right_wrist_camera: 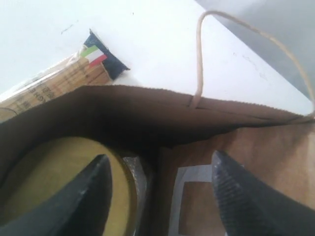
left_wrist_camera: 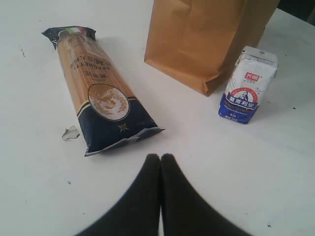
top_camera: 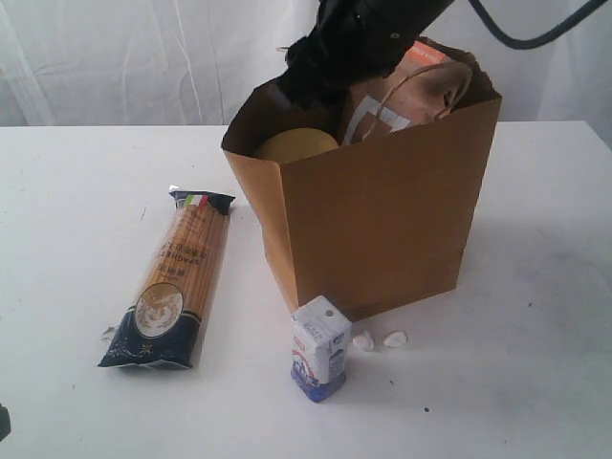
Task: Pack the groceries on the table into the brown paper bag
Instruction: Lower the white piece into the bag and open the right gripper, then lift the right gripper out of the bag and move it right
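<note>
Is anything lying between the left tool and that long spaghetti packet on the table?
Nothing visible does. Only bare table separates the shut left tool from the spaghetti packet; a small scrap lies beside the packet.

Inside the brown paper bag we see only the lid of the yellow-lidded jar and the top of the brown orange-labelled pouch. A grey sliver between them may be a can. From outside, the right gripper is a dark mass, fingertips hidden, cut by the top edge. We cannot name the small white lumps
</note>
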Robot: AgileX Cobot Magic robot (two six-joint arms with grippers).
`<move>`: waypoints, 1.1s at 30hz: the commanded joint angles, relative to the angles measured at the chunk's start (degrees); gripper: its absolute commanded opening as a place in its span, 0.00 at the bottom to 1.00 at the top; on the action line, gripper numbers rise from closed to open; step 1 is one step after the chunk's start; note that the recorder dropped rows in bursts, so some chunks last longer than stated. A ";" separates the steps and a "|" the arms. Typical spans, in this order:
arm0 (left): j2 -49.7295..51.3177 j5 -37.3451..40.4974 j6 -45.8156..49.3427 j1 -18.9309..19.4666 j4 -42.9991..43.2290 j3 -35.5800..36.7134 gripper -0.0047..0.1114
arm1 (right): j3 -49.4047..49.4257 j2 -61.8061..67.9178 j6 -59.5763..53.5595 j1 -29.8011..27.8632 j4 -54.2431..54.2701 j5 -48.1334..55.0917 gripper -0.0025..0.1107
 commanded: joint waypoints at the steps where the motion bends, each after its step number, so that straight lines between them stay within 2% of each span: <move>1: -0.32 0.07 -0.01 -0.21 0.02 0.22 0.04 | -0.53 -4.77 0.97 -0.33 -0.24 -2.16 0.52; 11: -0.32 0.07 -0.01 -0.21 0.02 0.22 0.04 | 2.70 -16.44 5.07 -0.33 -0.24 -2.05 0.52; 16: -0.32 0.07 -0.01 -0.21 0.02 0.22 0.04 | 7.83 -23.63 5.59 -0.33 -0.24 -1.78 0.49; 28: -0.32 0.07 -0.01 -0.21 0.02 0.22 0.04 | 22.91 -45.77 10.07 -0.33 -0.61 -0.31 0.49; 33: -0.32 0.07 -0.01 -0.21 0.02 0.22 0.04 | 27.73 -54.54 11.31 -0.33 -0.61 4.13 0.49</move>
